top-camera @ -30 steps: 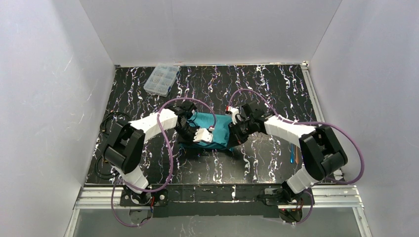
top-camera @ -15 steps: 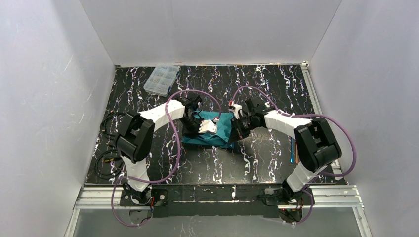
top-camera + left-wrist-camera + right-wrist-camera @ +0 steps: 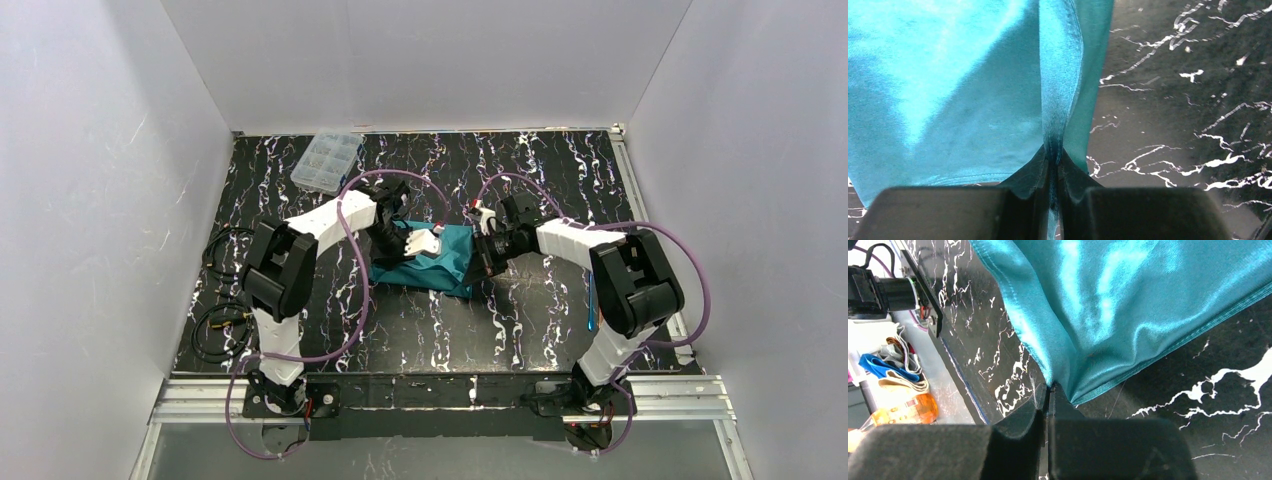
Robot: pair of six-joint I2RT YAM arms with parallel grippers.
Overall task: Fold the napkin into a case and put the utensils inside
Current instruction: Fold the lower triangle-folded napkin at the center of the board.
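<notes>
one napkin [image 3: 440,268], grabbed at two spots: left gripper [image 3: 1052,156] pinching hem, right gripper [image 3: 1049,390] pinching corner; one clear box [image 3: 327,158] far left

The napkin [image 3: 428,262] is laid on the table [image 3: 450,335] between the two claws. A fold at its left edge is located between the closed jaws of the left gripper [image 3: 1052,156], and its right corner between the closed jaws of the right gripper [image 3: 1049,390]. The compartment box [image 3: 327,158] is positioned behind and to the left of the left gripper, well apart, near the far table edge. The utensils [image 3: 592,305] are placed to the right of and in front of the right gripper, apart from the napkin
</notes>
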